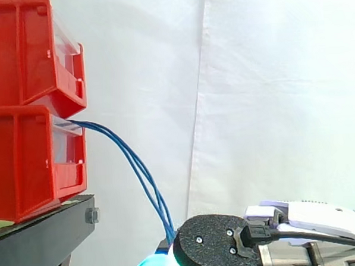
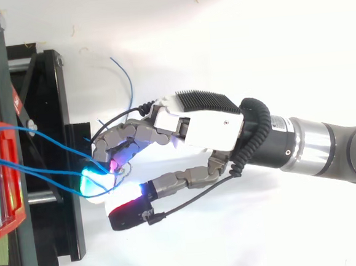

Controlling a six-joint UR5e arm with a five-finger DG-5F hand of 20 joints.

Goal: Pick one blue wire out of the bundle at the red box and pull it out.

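The hand [image 2: 196, 128] is curled, its glowing pads [image 2: 98, 179] pinched on thin blue wires [image 1: 138, 171]. From above, one loose wire end [image 2: 128, 81] curls up past the knuckles. The side view shows something else: the wires droop in a smooth arc from the lower red box [image 1: 24, 165] down to the hand. The box is glossy plastic and sits on a black stand [image 1: 46, 235].

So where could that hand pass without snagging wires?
Free: the white ground on either side of the arm, right of the black stand. Crowded: between the red bin and the pinching hand, where the blue wires stretch.
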